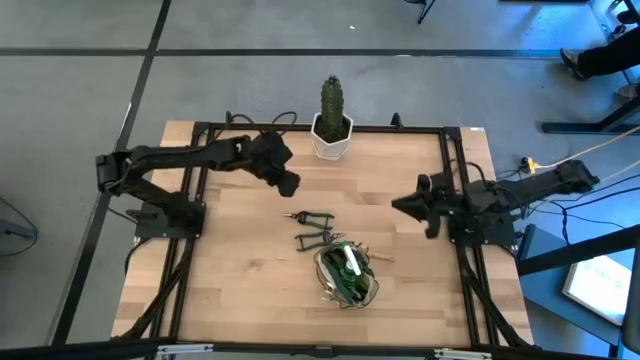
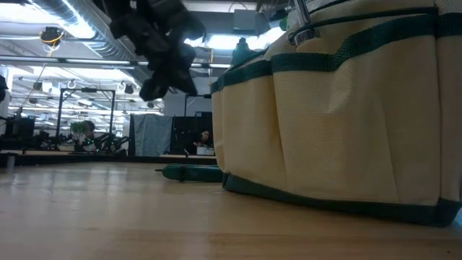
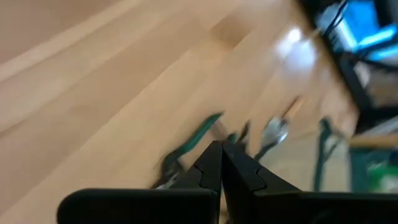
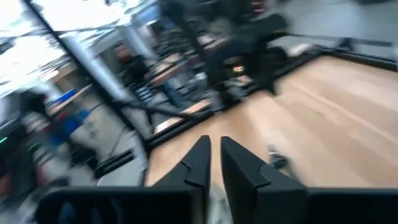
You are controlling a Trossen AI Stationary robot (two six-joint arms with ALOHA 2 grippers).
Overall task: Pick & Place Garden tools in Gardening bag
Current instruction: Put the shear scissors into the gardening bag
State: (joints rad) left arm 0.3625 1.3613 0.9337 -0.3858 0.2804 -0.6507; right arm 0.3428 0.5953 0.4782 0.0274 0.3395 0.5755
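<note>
Left hand is hanging closed and empty above the worktop, arm reaching inward near the cactus. Right hand is hovering empty, fingers slightly parted. Gardening bag is standing upright; two tools are lying just beside it.
</note>
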